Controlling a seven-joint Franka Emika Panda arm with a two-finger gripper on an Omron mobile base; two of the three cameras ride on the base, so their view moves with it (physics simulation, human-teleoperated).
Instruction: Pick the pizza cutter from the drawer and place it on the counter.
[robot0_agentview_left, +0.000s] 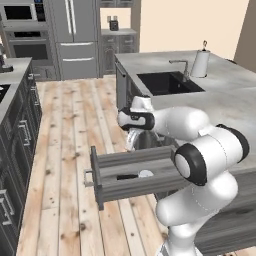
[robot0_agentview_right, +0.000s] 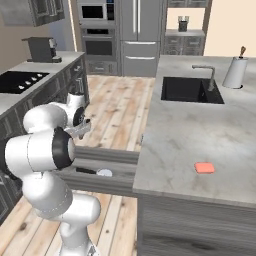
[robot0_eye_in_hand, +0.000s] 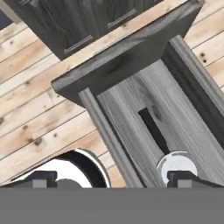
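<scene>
The grey wood-grain drawer (robot0_agentview_left: 131, 161) (robot0_agentview_right: 107, 155) (robot0_eye_in_hand: 131, 98) stands pulled out from under the marbled counter (robot0_agentview_left: 227, 97) (robot0_agentview_right: 200, 127). Inside it lies the pizza cutter (robot0_agentview_left: 137, 175) (robot0_agentview_right: 95, 172) (robot0_eye_in_hand: 154, 129), its black handle pointing toward the drawer front and its pale round blade toward the cabinet. My gripper (robot0_agentview_left: 133, 141) (robot0_agentview_right: 80, 131) (robot0_eye_in_hand: 113, 181) hangs above the open drawer, pointing down, open and holding nothing. In the hand view the right fingertip (robot0_eye_in_hand: 183, 178) sits just over the blade, and the left fingertip is outside the drawer's side wall.
On the counter are a black sink (robot0_agentview_left: 167, 83) (robot0_agentview_right: 190, 90) with a silver faucet (robot0_agentview_left: 181, 65) (robot0_agentview_right: 207, 73), a paper-towel roll (robot0_agentview_left: 201, 62) (robot0_agentview_right: 235, 71) and a small orange-red block (robot0_agentview_right: 204, 167). Dark cabinets (robot0_agentview_left: 17, 135) line the far side of the wooden floor.
</scene>
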